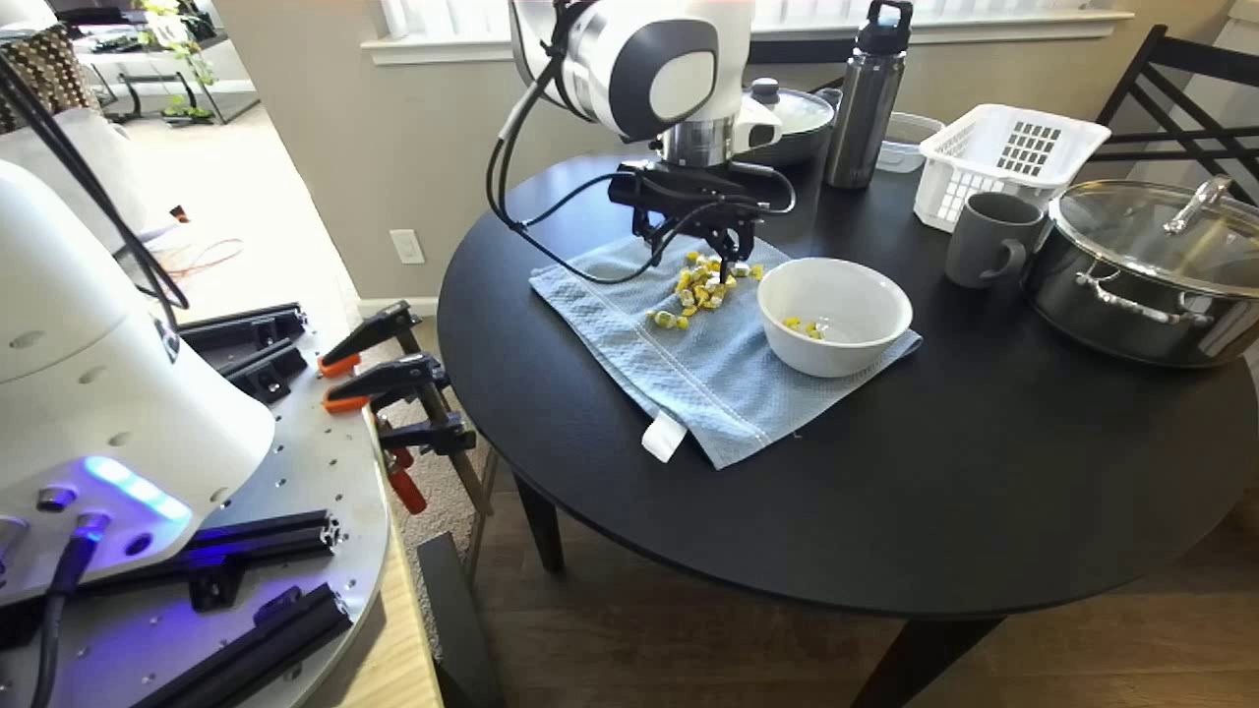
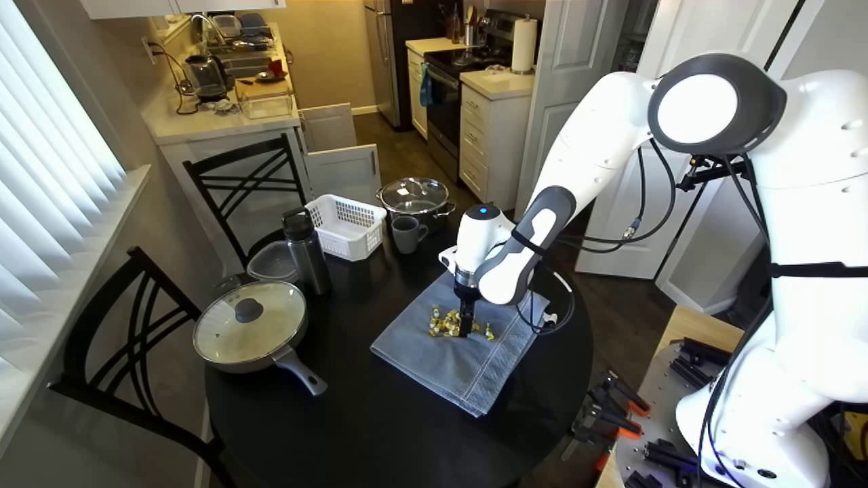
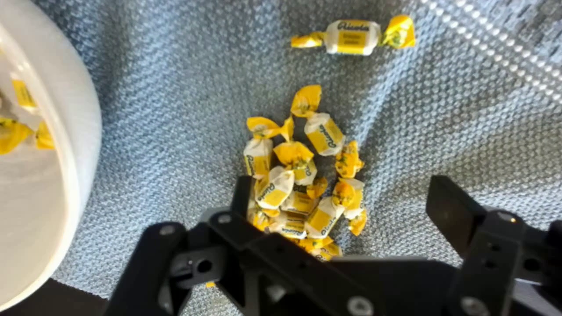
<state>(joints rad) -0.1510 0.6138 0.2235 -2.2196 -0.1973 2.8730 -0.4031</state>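
The black two-finger gripper (image 3: 342, 191) stands with its jaws spread wide over a pile of yellow-and-white twist-wrapped candies (image 3: 303, 197). In the wrist view, the left fingertip (image 3: 242, 195) comes just beside the pile and hides part of it; contact cannot be told. The right fingertip (image 3: 452, 210) hangs over a light-blue textured cloth towel (image 3: 404, 118). In that view the piled pieces point several ways: the one at the far end slants from far left to near right, others from far right to near left. A single loose yellow-and-white candy (image 3: 352, 37) lies apart, its long axis almost straight left to right, thin twisted tail leftward, fuller fanned tail rightward. In an exterior view, the pile sits on the towel's far part, left of a round white bowl (image 1: 831, 359) with more wrapped candies (image 1: 807, 327) inside, above a round black table (image 1: 984, 472).
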